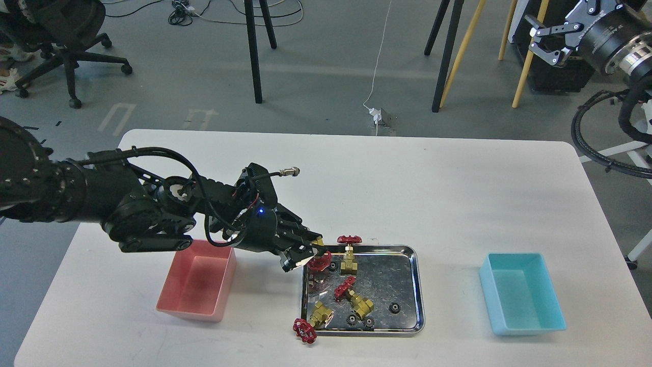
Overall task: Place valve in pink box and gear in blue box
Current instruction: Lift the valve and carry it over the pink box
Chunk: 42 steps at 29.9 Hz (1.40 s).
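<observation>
My left gripper is shut on a valve with a red handwheel and holds it lifted above the left edge of the steel tray. Three other valves stay at the tray: one upright at the back, one in the middle, one hanging over the front left corner. Several black gears lie in the tray. The pink box sits empty to the left of the tray, the blue box empty to the right. My right gripper is raised at top right, fingers spread, empty.
The white table carries only the tray and the two boxes. Beyond its far edge are stand legs, a cable on the floor and an office chair at top left.
</observation>
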Motion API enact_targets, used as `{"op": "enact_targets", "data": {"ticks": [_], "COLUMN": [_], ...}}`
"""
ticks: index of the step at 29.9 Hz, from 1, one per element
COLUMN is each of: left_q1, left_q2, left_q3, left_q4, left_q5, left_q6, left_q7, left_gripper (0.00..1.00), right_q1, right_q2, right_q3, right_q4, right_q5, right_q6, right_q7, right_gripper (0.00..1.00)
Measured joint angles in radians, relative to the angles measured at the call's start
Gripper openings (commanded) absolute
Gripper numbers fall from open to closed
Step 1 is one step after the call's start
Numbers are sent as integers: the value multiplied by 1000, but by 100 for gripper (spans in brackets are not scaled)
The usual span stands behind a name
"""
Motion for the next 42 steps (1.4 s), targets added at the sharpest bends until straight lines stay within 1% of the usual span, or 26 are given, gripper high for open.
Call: {"op": "enact_targets", "data": {"ticks": [4, 7, 11, 15, 19, 26, 35, 42], "left_q1": [-54, -69, -67, -30, 18, 84, 165, 211], "left_q2": [206, 350, 489, 560, 595, 618, 612, 601], "left_q3": [-32, -36, -37, -33, -41, -43, -53, -62], "left_q4": [-159, -236, -280, -287, -285, -272, -206, -128], "left_q5": [6, 51, 110, 136, 156, 169, 193, 203], "left_q6": [-2, -3, -3, -3, 0, 12, 26, 27], "left_q7": [0, 0, 0, 0, 0, 0, 0, 0], "left_gripper": [15, 15, 16, 16, 16, 16, 17, 18], "right_q1": [0, 2, 13, 48, 94, 154, 174, 164], "right_q2": [0, 3, 7, 13, 19, 30, 31, 28], "right_q3": [11, 21, 26, 24, 22, 23, 29, 28], "right_q4": [-1, -1, -1, -2, -2, -2, 2, 10], "right_q5": [0, 0, -2, -10, -11, -11, -8, -6], "right_q6": [0, 0, 0, 0, 0, 0, 0, 0], "right_q7": [0, 0, -3, -7, -9, -9, -9, -9], "right_gripper": [100, 100, 100, 100, 100, 100, 100, 100]}}
